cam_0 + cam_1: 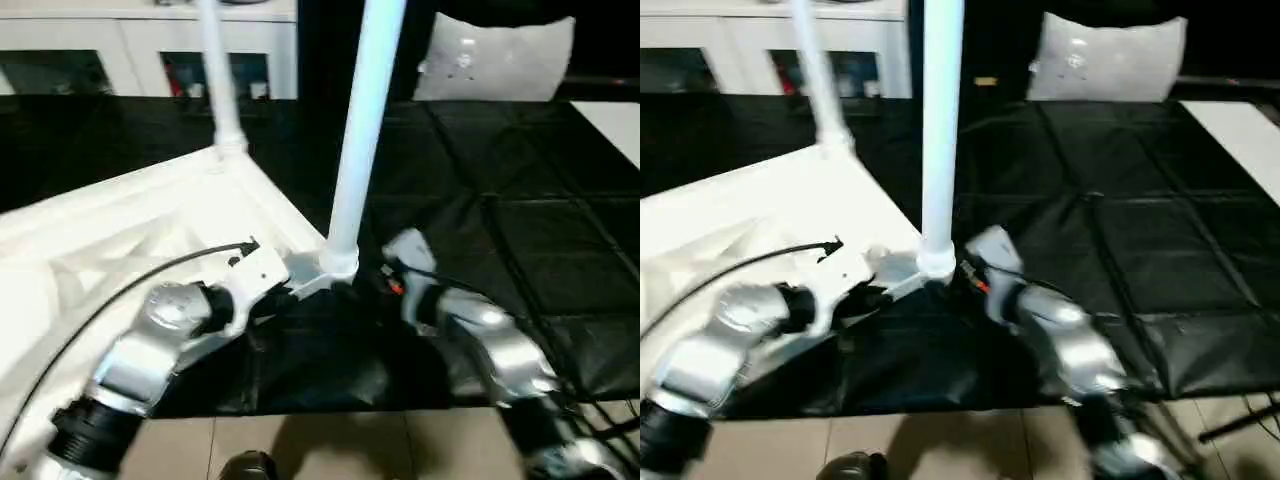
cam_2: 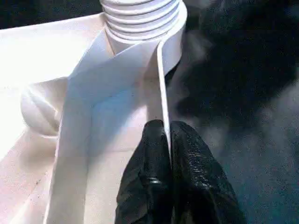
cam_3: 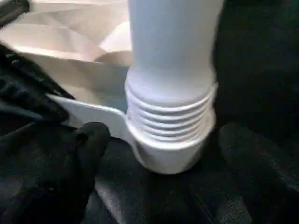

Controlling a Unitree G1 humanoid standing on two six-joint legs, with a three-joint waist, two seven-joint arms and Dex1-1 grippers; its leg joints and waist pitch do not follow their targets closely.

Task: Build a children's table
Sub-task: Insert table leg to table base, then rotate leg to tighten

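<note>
The white children's table top [image 1: 120, 230] lies upside down on the black-matted counter [image 1: 520, 230], two legs upright. The left hand [image 2: 167, 140] is clamped on the top's thin edge wall beside the near corner socket. The right hand [image 3: 159, 154] stands wide open around the near leg's [image 1: 358, 140] threaded base.

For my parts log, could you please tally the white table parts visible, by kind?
Legs standing in corner sockets: 2, the near leg and the far leg
Tabletop, lying upside down: 1
Total: 3
</note>
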